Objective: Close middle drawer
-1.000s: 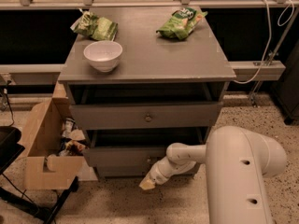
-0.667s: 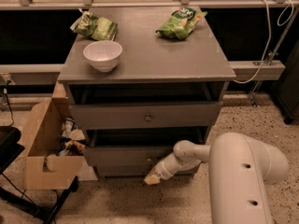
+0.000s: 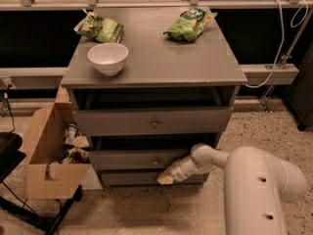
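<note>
**Tool low at the front of the mid drawer, grip state unclear**

The tool (image 3: 166, 178) sits at approx 6 o'clock in the view, low against the cabinet front. Its pale tip is at the bottom edge of the middle drawer (image 3: 127, 159), overlapping the top of the lowest drawer (image 3: 129, 178). The tool is shut, but can't tell whether it has hold of anything. It looks to be at or touching the panel edge, but contact isn't clear.

The arm (image 3: 254, 190) comes in from approx 4 o'clock, w/ the wrist angled down toward 8 o'clock.

From the tool tip, the middle drawer's front panel runs off toward 9–10 o'clock. Its small round knob (image 3: 156, 161) is just beside the tip, at approx 11 o'clock. A dark gap shows above the panel, so the drawer isn't fully in. It stands a little fwd of the lowest drawer.

The top drawer (image 3: 195, 121), w/ a taller front, is at 12 o'clock from the tool and also pulled out.

On the tabletop (image 3: 161, 62):
- A white bowl (image 3: 108, 58) at approx 10 o'clock.
- A green snack bag (image 3: 100, 29) at approx 11 o'clock.
- A second green bag (image 3: 190, 23) at approx 1 o'clock.

A cardboard box (image 3: 44, 180) w/ scraps inside stands on the floor at 9 o'clock from the tool, beside the cabinet.
</note>
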Controlling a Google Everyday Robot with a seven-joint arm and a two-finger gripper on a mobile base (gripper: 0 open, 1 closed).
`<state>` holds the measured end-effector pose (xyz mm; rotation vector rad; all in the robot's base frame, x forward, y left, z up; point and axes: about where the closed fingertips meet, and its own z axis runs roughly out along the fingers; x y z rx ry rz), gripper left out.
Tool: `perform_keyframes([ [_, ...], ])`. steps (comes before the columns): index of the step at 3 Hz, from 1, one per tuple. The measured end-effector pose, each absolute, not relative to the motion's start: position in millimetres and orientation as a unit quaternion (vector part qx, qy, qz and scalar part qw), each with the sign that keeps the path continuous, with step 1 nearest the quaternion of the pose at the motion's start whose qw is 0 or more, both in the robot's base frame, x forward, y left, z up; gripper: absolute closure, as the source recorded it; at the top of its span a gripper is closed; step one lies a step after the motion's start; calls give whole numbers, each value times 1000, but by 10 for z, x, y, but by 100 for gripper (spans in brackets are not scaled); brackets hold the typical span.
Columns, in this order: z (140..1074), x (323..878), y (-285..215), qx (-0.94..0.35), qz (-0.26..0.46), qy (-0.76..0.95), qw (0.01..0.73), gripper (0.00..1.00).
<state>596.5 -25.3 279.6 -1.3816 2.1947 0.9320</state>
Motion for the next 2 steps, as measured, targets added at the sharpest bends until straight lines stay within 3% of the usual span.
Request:
perform_keyframes([
  [2,2860,6227,-427,-464,298,806,216,100],
])
